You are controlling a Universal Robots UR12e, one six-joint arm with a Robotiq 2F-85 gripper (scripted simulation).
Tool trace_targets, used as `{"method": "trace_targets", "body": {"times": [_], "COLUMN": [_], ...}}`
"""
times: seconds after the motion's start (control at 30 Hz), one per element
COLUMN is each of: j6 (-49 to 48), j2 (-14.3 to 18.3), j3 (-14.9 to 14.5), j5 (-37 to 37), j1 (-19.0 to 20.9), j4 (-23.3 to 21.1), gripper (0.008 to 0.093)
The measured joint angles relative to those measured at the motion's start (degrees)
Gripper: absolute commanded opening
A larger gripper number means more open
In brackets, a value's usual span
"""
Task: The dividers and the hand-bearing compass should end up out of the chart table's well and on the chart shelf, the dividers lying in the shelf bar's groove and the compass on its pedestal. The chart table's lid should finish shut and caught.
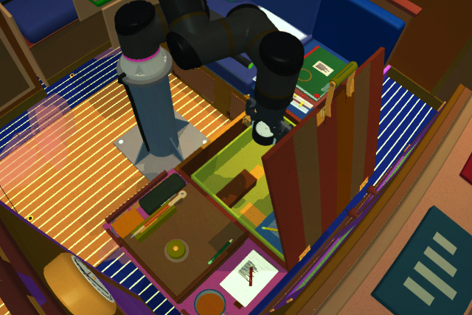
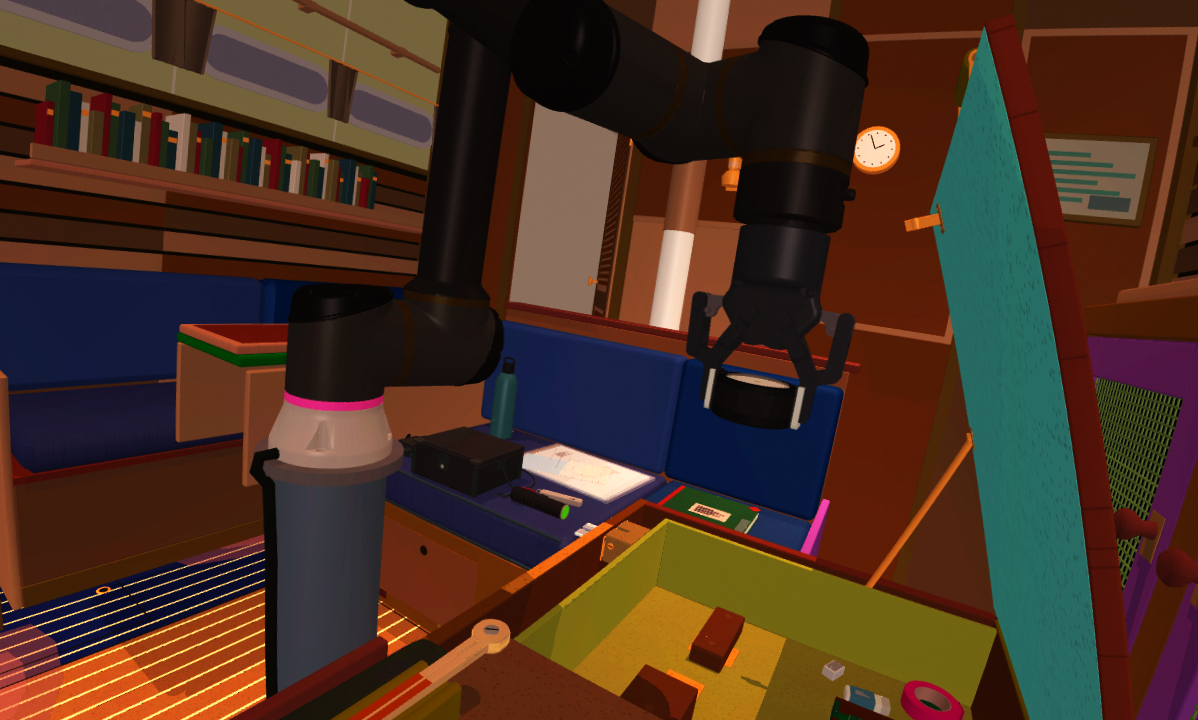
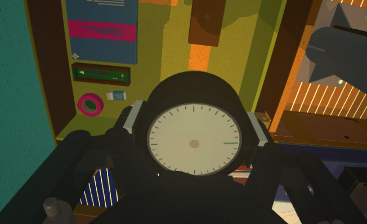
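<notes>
The hand-bearing compass (image 2: 751,397) (image 3: 194,139) (image 1: 264,133), a black puck with a pale dial, hangs high above the far end of the chart table's open green well (image 1: 236,178) (image 2: 729,627), and my gripper's (image 2: 753,394) (image 3: 194,123) two finger pads clamp its sides. The lid (image 1: 328,147) (image 2: 1006,358) stands propped upright at the well's right side. On the chart shelf (image 1: 183,235) the dividers (image 1: 160,212) lie along the green shelf bar. The round pedestal (image 1: 175,249) is empty.
The raised lid and its orange prop stick (image 2: 921,510) stand close to the right of my gripper. In the well lie brown blocks (image 1: 236,187), a blue booklet (image 3: 103,31), a tape roll (image 3: 90,104) and an eraser (image 3: 116,95). A pencil (image 1: 220,251) lies on the shelf.
</notes>
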Motion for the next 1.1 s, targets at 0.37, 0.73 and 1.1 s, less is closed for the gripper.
{"method": "trace_targets", "body": {"times": [0.37,0.73,1.1], "j6": [-5.5,-10.9,-15.5], "j2": [1.4,3.6,6.1], "j3": [-1.5,-3.8,-6.7], "j5": [0.0,0.0,0.0], "j1": [-5.5,-10.9,-15.5], "j4": [0.1,0.3,0.6], "gripper": [0.0080,0.0080,0.0080]}}
